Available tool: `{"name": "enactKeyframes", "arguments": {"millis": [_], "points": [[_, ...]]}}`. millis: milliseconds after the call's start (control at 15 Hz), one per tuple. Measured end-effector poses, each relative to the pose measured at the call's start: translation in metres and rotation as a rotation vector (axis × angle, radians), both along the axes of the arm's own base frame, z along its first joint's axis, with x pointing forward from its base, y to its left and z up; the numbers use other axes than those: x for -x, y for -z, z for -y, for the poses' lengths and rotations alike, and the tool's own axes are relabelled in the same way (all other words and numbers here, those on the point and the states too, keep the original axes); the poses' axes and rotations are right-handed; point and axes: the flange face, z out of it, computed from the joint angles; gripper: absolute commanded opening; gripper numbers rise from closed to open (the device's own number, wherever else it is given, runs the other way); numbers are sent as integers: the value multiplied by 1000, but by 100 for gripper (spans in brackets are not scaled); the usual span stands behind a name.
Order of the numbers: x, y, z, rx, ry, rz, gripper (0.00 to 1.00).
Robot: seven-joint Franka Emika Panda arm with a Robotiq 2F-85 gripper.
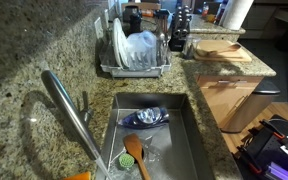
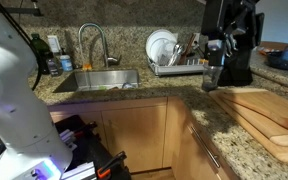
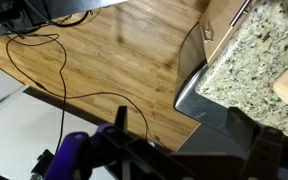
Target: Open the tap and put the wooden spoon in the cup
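Granite table point(image 1: 24, 60) surrounds the sink point(image 1: 189, 135), where the wooden spoon point(image 1: 134, 152) lies beside the tap point(image 1: 69, 110), and our gripper point(image 2: 215, 76) hovers empty, jaws apart, well off above the table's corner, so we judge both steps are not yet done.

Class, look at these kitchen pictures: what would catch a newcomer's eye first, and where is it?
The wooden spoon lies in the steel sink, which is set in a speckled granite counter, with the slanted tap alongside. Beyond the sink, a dish rack holds white plates.
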Motion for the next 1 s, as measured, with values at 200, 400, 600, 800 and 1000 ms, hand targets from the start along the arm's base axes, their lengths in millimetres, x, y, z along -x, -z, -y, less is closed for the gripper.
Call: {"name": "enactKeyframes", "arguments": {"millis": [200, 400, 600, 800, 1000], "points": [[-3, -2, -6, 2, -12, 0, 100], [-12, 41, 4, -120, -17, -18, 100], [-26, 93, 45, -233, 43, 8, 100], [-51, 111, 105, -96, 147, 46, 100], [-84, 107, 135, 24, 239, 87, 100]]}}
